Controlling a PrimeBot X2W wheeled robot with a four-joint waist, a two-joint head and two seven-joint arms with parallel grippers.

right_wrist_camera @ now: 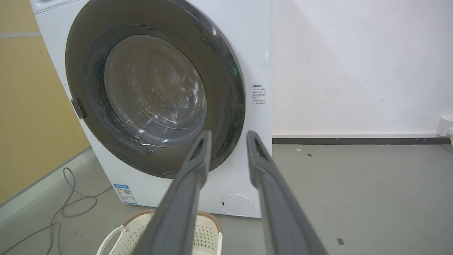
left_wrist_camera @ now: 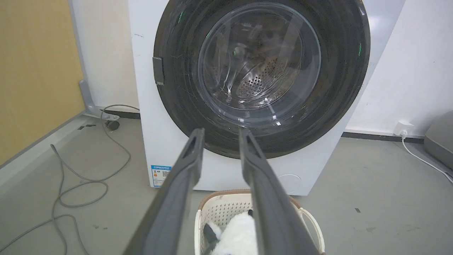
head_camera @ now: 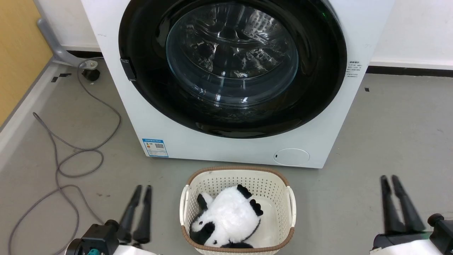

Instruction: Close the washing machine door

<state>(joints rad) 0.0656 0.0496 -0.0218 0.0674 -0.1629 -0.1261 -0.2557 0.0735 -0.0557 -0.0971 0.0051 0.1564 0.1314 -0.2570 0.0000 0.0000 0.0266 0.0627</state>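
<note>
The washing machine door (head_camera: pixel 231 56) lay flat against the washing machine (head_camera: pixel 212 145), top middle of the frame, so the closing looked done to me. My left gripper (head_camera: pixel 143 189), low left, and right gripper (head_camera: pixel 389 179), low right, were each a little apart and held nothing. I thought no push was needed next.

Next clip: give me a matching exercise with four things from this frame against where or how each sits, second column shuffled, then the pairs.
1 washing machine door
2 basket
3 panda toy
4 grey cable

A lying inside the basket
B looped on the floor, head view's left
C shut against the washing machine
D on the floor before the machine

Pairs: 1-C, 2-D, 3-A, 4-B
</note>
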